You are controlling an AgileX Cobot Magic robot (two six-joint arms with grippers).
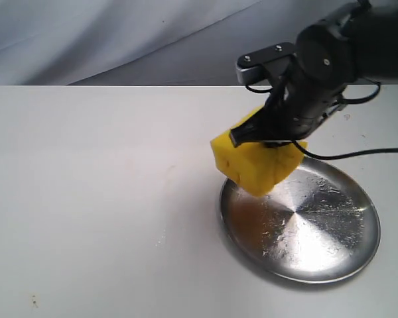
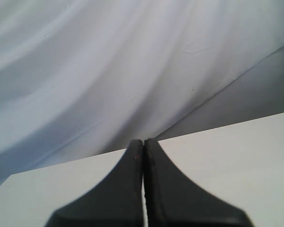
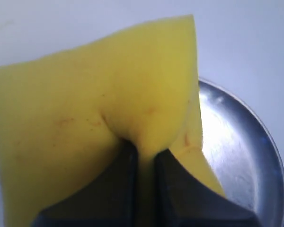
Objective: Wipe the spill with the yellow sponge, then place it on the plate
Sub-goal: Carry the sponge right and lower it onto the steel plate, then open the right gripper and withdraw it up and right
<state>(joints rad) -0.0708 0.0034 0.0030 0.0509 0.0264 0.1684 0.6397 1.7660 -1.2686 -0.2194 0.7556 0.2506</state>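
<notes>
The yellow sponge hangs in the air over the left rim of the silver plate, pinched by my right gripper, which is shut on its top. In the right wrist view the sponge bulges around the black fingers, with the plate beyond it. No spill shows on the white table; only a faint mark lies left of the plate. My left gripper is shut on nothing, out of the exterior view, pointing over bare table toward the backdrop.
The white table stretches left of the plate. A grey-blue cloth backdrop hangs behind it. A black cable trails from the right arm over the plate's far side.
</notes>
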